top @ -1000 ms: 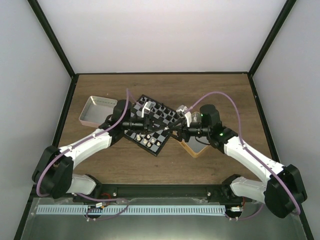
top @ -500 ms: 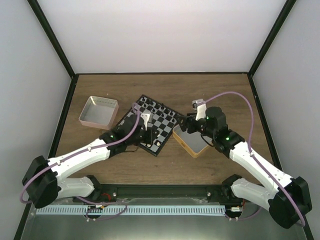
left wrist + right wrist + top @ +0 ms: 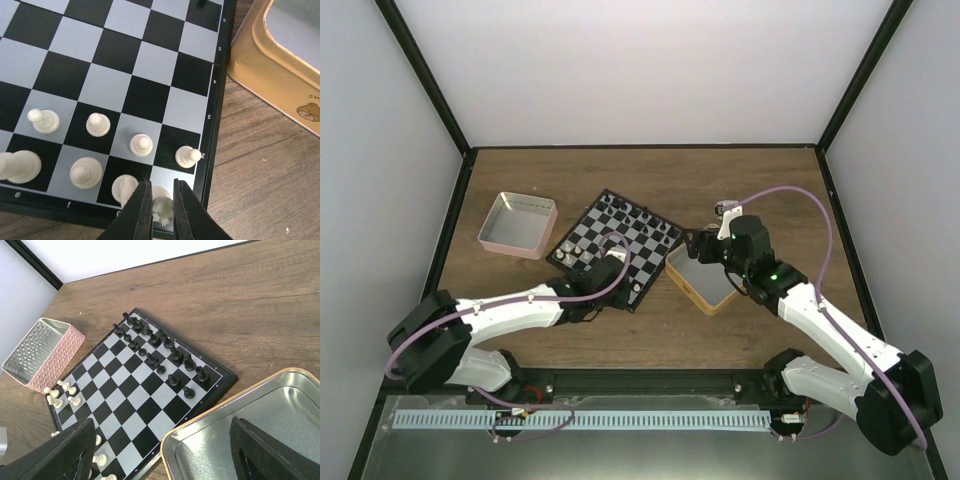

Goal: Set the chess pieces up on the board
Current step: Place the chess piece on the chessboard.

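Withdrawn off board (image 3: 135,385): right pincer (image 3: 162,445), released, empty, over tin (image 3: 280,410). Near corner, left pincer (image 3: 161,192) clenches white piece (image 3: 162,210), likely seating it.

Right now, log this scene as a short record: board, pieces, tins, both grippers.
board: lies between the two tins
white pieces: two rows on the robot's side
black pieces: two rows along the far side
left gripper: shut on a white piece at the board's corner
right gripper: open, empty, above the gold tin
pink tin: beside the board, no pieces seen inside
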Tool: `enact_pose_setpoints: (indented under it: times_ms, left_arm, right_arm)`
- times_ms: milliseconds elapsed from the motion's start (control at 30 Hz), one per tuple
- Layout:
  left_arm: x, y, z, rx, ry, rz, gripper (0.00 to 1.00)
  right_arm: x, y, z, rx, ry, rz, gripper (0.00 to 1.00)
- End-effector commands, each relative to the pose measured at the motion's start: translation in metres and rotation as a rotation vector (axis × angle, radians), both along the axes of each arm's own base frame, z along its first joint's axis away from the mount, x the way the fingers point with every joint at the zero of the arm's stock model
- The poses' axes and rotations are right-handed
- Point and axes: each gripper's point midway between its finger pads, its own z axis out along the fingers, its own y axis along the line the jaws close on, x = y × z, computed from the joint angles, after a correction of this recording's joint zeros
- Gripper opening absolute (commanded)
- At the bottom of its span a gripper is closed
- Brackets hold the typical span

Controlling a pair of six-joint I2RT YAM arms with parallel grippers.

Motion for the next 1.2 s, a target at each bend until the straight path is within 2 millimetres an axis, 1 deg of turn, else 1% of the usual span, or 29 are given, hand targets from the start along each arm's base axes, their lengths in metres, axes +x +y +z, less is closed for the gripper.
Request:
enact_pose_setpoints:
  times_ms: [0,333,533,700,800,900,1033,1167]
  left_arm:
    - [0.002,-0.011,-0.003,-0.027,-0.024,-0.037,0.05]
    - [-0.007,-0.02,-0.014,-0.065,0.015,-0.09,0.08]
    - [-0.01,-0.019,-0.026,-0.045,0.029,-0.095,0.08]
    - [-0.009,-0.018,-0.027,-0.034,0.02,-0.099,0.16]
    - [-0.009,-0.019,-0.024,-0.039,0.016,-0.105,0.23]
    - [-0.009,-0.022,-0.014,-0.061,0.004,-0.111,0.27]
    - [-0.008,-0.022,-0.003,-0.079,-0.012,-0.11,0.28]
    - [-0.007,-0.018,0.003,-0.069,-0.022,-0.093,0.27]
  right_arm:
    - [0.004,-0.005,-0.005,-0.01,0.012,-0.029,0.75]
    - [0.006,-0.004,-0.013,-0.018,0.031,-0.029,0.75]
    - [0.008,-0.005,-0.014,-0.021,0.037,-0.032,0.75]
    - [0.008,-0.005,-0.016,-0.021,0.043,-0.034,0.75]
    - [0.009,-0.005,-0.015,-0.019,0.041,-0.035,0.75]
    - [0.01,-0.004,-0.015,-0.016,0.041,-0.033,0.75]
    - [0.01,-0.004,-0.014,-0.014,0.042,-0.035,0.75]
    - [0.01,-0.009,-0.012,-0.013,0.046,-0.059,0.75]
